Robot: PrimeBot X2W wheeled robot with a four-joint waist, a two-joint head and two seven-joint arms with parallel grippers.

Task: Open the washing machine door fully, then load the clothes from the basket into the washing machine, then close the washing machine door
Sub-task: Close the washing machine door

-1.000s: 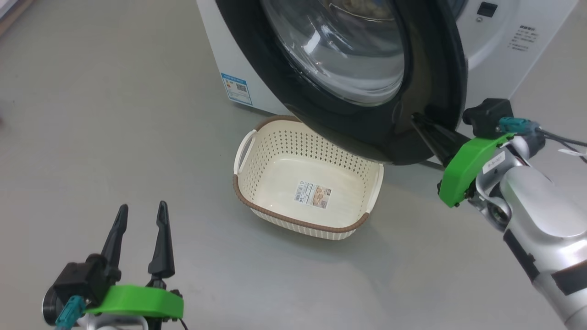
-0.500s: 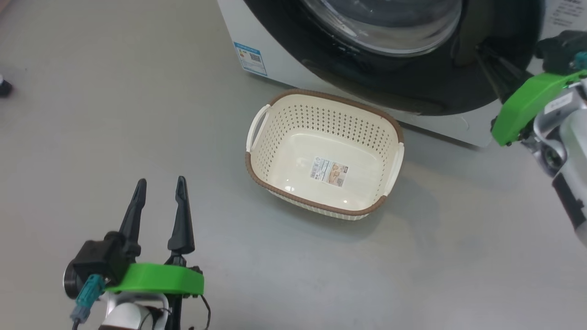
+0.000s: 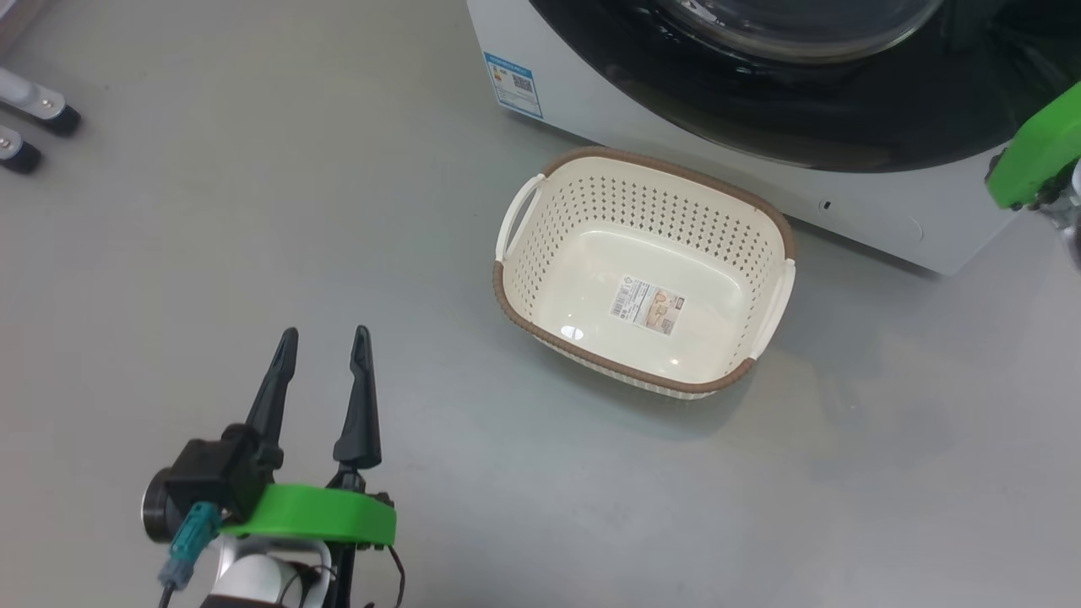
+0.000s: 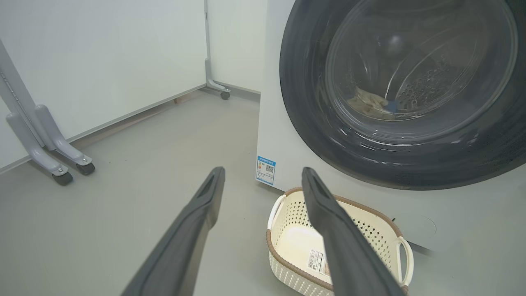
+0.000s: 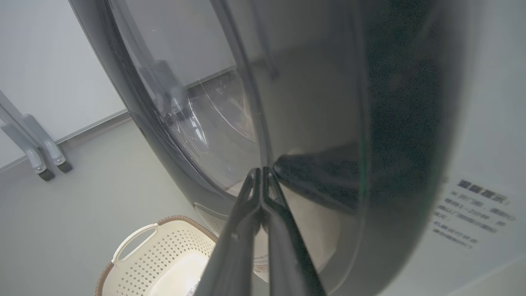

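Note:
The basket [image 3: 659,203] stands on the floor in front of the washing machine [image 3: 591,110]; it holds nothing but its sticker. In the left wrist view the black washing machine door [image 4: 312,123] lies flush against the machine. The clothes [image 4: 370,105] show through its glass, lying in the drum. My right gripper [image 5: 261,170] is shut and empty, with its tips against the glossy door [image 5: 394,102]. Its green wrist cover [image 3: 1034,148] shows at the right edge. My left gripper [image 3: 325,338] is open and empty, low and left of the basket [image 4: 370,230].
Grey wheeled stand feet [image 3: 34,110] stand at the far left on the floor, below white partition panels [image 4: 102,61]. The blue energy label [image 3: 513,84] marks the machine's lower left corner. Open grey floor lies left of and in front of the basket [image 5: 172,250].
The door has swung from ajar back against the machine, my shut right gripper moving with it. The head camera has shifted. The left gripper stays open in place.

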